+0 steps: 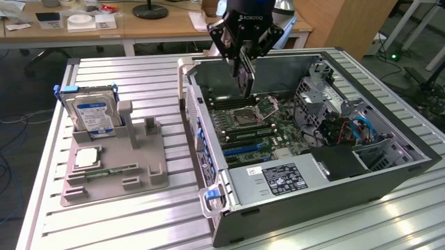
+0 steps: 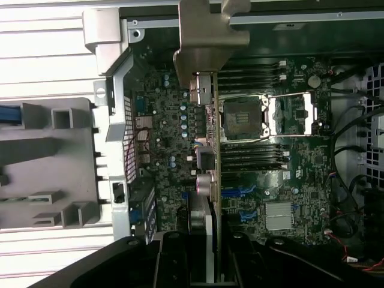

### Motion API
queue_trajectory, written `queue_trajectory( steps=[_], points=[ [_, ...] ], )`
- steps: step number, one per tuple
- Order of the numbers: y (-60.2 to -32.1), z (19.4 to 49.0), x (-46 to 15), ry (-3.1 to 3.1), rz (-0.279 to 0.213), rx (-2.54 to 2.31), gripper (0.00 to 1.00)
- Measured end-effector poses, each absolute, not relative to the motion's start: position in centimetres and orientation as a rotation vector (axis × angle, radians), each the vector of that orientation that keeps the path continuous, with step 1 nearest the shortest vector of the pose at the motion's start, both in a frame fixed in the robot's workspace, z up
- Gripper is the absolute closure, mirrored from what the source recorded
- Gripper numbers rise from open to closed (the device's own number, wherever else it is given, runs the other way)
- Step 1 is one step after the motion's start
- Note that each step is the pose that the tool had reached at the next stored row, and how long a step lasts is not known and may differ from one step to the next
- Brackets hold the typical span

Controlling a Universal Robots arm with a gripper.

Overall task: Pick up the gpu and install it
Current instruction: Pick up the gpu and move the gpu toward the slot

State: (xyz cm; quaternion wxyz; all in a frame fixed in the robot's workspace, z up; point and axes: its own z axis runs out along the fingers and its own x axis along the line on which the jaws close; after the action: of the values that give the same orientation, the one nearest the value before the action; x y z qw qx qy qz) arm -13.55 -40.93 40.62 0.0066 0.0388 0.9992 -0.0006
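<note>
pickup done: hand point(image 1: 243, 61) clamped on gpu point(image 1: 248, 80). card edge-on, hanging inside open case point(image 1: 334, 203) over motherboard point(image 1: 278, 130), at 12 o'clock of cpu socket point(image 1: 252, 113), exterior view. judged not yet seated in slot; install outstanding.

1. The room light is bright and even; I see white glare streaks on the table point(image 1: 393, 219).
2. In the wrist view the table is blown out, the case point(image 2: 117, 120) is dim inside and the gpu point(image 2: 211, 54) bracket is lit.
</note>
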Motion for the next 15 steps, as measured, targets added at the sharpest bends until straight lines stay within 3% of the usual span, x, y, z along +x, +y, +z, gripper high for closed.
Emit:
queue_trajectory(
  steps=[15],
  points=[
    [-40.9, 40.6, -11.7, 3.126, -0.002, 0.121, 0.72]
  ],
)
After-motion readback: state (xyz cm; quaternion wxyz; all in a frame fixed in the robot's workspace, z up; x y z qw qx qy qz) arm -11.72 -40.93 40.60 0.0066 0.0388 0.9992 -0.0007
